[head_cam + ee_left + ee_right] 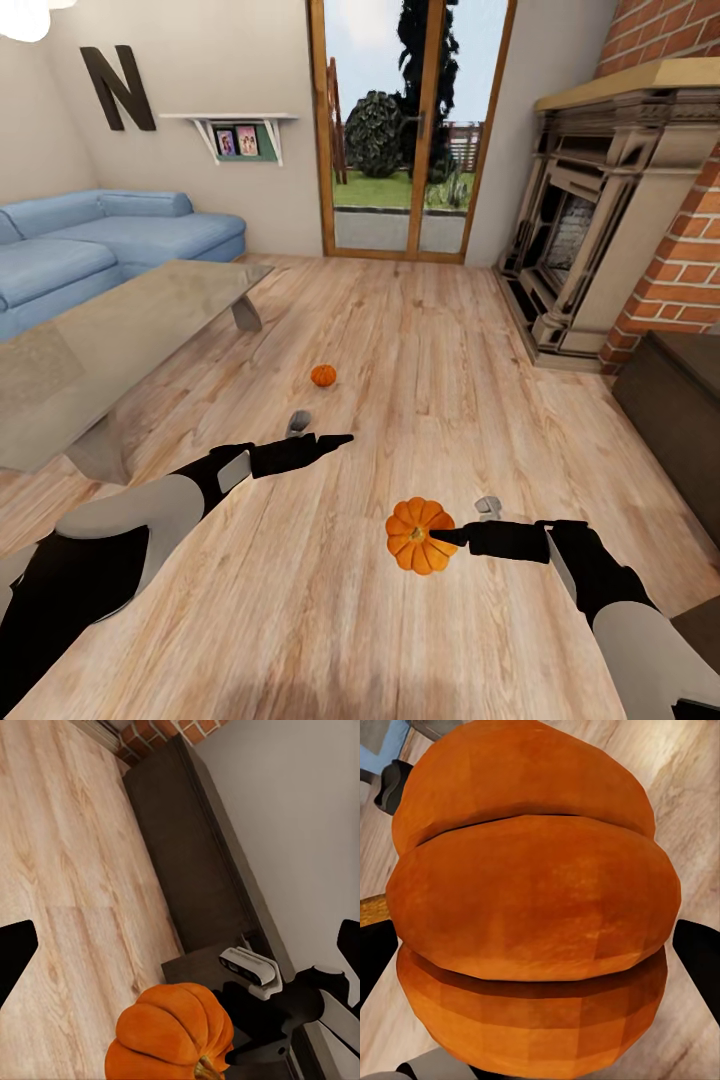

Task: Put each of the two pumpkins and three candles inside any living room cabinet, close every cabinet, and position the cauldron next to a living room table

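Your right gripper [440,537] clenched on pumpkin [419,535], held above plank floor [420,330]; its ribbed orange body sits between black fingertips [697,960] in right wrist view. Second pumpkin [323,375] sits on floor farther ahead, near glass desk [110,340]. Your left gripper [335,439] hangs free over floor, grasping nothing; can't tell jaw gap. Dark brown cabinet [196,862] along wall at your right, beside brick fireplace [600,230].

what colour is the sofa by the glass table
Light blue; the sofa shows best in the head view, behind the table.
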Controlling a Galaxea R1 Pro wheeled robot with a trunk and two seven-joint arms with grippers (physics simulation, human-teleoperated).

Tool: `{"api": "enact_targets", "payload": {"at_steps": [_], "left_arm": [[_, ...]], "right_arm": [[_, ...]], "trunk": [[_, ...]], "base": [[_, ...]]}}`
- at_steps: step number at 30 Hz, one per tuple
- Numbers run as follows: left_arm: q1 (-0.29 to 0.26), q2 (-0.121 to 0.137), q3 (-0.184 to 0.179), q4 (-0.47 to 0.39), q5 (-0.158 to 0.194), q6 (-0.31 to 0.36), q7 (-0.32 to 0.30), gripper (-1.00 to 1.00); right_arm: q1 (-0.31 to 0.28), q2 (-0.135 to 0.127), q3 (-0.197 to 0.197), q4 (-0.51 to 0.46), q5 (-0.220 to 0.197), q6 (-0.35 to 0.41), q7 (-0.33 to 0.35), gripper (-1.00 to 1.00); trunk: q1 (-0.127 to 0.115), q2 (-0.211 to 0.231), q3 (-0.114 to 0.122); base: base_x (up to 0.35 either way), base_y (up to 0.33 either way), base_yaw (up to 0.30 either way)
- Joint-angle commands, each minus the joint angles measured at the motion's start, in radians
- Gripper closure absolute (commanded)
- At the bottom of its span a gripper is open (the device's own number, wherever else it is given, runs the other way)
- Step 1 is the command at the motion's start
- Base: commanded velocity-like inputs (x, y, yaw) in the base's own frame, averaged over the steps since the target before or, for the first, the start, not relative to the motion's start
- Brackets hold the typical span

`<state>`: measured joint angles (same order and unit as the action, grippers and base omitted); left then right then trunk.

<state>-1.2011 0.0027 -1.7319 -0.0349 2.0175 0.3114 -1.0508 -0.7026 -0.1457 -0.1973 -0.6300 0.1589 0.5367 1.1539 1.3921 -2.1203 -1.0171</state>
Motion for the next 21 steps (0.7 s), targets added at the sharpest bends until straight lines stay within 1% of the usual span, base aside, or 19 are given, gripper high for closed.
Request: {"api": "enact_targets", "payload": {"at_steps": [1,8,14,21], "left_arm": [[0.0,0.0,0.0,0.0,0.0,0.0,0.0,-1.0],[0.0,0.0,0.0,0.0,0.0,0.0,0.0,-1.0],[0.0,0.0,0.0,0.0,0.0,0.0,0.0,-1.0],[0.0,0.0,0.0,0.0,0.0,0.0,0.0,-1.0]], "right_arm": [[0.0,0.0,0.0,0.0,0.0,0.0,0.0,1.0],[0.0,0.0,0.001,0.001,0.002,0.001,-0.002,1.0],[0.0,0.003,0.041,0.0,0.026,0.001,-0.001,1.0],[0.0,0.003,0.047,0.001,0.027,0.0,0.0,1.0]], "trunk": [[0.0,0.0,0.0],[0.0,0.0,0.0],[0.0,0.0,0.0],[0.0,0.0,0.006]], "base": [[0.0,0.0,0.0],[0.0,0.0,0.0],[0.0,0.0,0.0],[0.0,0.0,-0.025]]}}
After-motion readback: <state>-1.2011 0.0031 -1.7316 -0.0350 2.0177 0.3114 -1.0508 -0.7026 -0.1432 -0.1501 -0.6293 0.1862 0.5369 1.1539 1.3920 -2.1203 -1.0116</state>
